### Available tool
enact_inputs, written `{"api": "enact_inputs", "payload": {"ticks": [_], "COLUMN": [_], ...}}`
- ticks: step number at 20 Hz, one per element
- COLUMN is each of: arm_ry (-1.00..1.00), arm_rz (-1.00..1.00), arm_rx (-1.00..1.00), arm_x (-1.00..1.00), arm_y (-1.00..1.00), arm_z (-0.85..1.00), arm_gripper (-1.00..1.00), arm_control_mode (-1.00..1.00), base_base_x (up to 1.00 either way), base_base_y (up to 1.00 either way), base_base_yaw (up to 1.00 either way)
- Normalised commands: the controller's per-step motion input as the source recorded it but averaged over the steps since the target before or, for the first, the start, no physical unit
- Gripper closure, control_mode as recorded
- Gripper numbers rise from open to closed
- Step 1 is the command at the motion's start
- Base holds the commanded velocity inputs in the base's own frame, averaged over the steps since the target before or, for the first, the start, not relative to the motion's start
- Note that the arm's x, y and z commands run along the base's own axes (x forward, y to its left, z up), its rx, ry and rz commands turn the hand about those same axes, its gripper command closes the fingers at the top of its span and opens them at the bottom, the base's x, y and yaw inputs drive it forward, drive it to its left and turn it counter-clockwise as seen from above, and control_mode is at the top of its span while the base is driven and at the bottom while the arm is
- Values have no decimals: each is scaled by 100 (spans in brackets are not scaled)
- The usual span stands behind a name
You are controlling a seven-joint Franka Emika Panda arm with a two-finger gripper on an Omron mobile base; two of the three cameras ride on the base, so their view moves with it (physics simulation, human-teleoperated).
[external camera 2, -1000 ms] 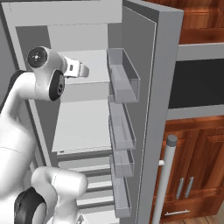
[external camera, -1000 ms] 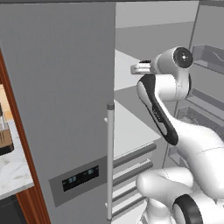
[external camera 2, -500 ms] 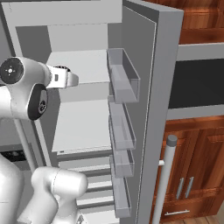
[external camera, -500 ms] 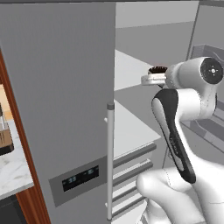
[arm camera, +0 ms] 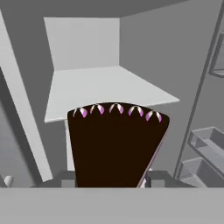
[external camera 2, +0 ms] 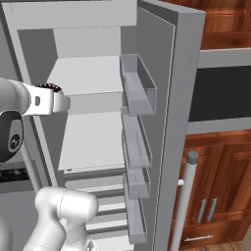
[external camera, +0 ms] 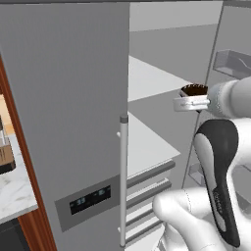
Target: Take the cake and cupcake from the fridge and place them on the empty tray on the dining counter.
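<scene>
Dark-brown cake [arm camera: 116, 146] with pink trim clamped in the tool [external camera: 191, 103], before the open fridge [external camera: 68, 122] shelves.

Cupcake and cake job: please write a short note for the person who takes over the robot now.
Gripper: jaws shut on the cake, held in front of the open fridge, beside its upper shelf.
Cupcake: not seen on the fridge shelves in these views.
Tray, dining counter: out of view.
Done: cake gripped.
Left: carry the cake to the tray, then find and bring the cupcake.
</scene>
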Motion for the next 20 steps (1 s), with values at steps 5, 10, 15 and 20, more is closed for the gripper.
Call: {"api": "enact_inputs", "payload": {"ticks": [5, 10, 15, 20], "arm_ry": [0, 0, 0, 0], "arm_rz": [0, 0, 0, 0], "arm_rx": [0, 0, 0, 0], "arm_x": [-91, -70, 0, 0], "arm_y": [1, 4, 0, 0], "arm_z": [0, 0, 0, 0], "arm_gripper": [100, 100, 100, 100], "arm_control_mode": [-100, 100, 100, 100], "base_base_x": [0, -20, -100, -98], "base_base_y": [0, -2, -22, -1], "base_base_yaw": [0, 0, 3, 38]}}
